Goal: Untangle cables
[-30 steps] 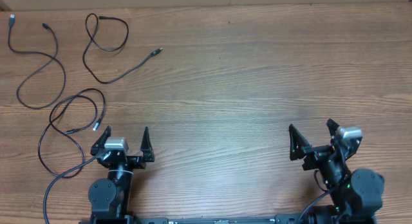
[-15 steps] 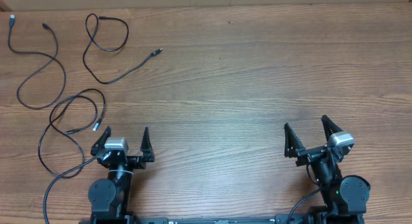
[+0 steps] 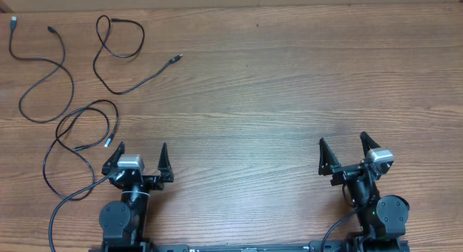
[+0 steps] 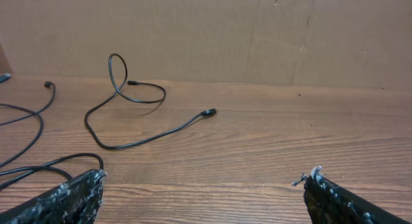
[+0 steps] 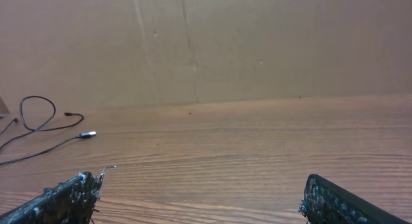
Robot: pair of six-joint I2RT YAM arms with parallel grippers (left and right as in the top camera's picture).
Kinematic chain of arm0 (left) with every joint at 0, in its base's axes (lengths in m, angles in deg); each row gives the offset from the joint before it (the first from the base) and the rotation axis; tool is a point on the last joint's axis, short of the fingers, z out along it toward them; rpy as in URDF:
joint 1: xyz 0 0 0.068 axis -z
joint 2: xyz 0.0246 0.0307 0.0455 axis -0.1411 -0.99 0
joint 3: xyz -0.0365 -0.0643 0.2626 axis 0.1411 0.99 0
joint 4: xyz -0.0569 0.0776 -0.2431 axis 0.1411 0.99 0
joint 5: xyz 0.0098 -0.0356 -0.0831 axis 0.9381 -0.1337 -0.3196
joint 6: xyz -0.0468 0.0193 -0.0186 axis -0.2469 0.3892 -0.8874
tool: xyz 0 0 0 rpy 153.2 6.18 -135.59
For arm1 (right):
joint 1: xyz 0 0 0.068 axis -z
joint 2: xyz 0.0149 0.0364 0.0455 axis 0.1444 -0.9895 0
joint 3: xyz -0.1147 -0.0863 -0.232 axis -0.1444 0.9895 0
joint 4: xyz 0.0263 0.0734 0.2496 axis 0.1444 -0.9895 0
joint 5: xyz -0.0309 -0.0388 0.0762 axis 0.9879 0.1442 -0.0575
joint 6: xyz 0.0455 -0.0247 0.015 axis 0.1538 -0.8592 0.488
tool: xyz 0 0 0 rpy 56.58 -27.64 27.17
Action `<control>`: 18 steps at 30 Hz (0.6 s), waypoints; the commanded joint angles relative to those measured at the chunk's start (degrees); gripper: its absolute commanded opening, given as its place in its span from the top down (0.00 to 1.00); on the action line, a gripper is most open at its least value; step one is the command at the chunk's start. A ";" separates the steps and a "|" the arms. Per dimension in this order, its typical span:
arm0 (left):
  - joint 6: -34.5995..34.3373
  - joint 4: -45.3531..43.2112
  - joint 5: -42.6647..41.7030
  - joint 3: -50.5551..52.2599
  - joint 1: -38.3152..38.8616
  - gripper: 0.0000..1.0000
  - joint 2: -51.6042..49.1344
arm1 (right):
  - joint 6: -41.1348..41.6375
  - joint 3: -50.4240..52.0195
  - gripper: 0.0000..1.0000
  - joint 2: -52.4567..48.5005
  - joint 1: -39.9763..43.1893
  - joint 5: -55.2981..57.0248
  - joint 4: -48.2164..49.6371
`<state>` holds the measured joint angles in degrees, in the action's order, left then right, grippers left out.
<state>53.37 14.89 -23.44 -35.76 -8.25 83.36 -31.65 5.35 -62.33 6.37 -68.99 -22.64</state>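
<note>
Three thin black cables lie apart from one another at the table's left. The first cable [image 3: 72, 85] snakes along the far left. The second cable [image 3: 145, 78] has a small loop at the back, and its plug points right; it also shows in the left wrist view [image 4: 138, 141] and far off in the right wrist view [image 5: 45, 124]. The third cable [image 3: 116, 120] loops just behind and left of my left gripper [image 3: 141, 147]. The left gripper [image 4: 205, 179] is open over bare wood. My right gripper [image 3: 343, 140] [image 5: 201, 180] is open too, at the front right, far from all cables.
The wooden table [image 3: 275, 85] stretches between and behind the two arms. A brown cardboard wall [image 4: 257, 31] stands along its far edge. A thicker black wire [image 3: 54, 216] runs from the left gripper's camera along the front left.
The right arm has come down a little and swung slightly left, its jaws still wide. The left arm and the cables have not moved.
</note>
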 commanded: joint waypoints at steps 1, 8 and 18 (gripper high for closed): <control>0.63 -0.02 0.15 0.37 -0.31 0.00 0.50 | -0.28 0.63 0.00 0.72 -0.31 2.12 -0.48; 0.63 -0.02 0.15 0.37 -0.31 0.00 0.50 | -2.80 0.63 0.00 0.72 -0.31 1.29 -0.48; 0.63 -0.02 0.15 0.37 -0.31 0.00 0.50 | -9.22 0.63 0.00 0.72 -0.31 0.70 -0.50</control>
<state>53.37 14.89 -23.44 -35.76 -8.25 83.36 -39.13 5.35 -62.33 6.37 -67.98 -23.21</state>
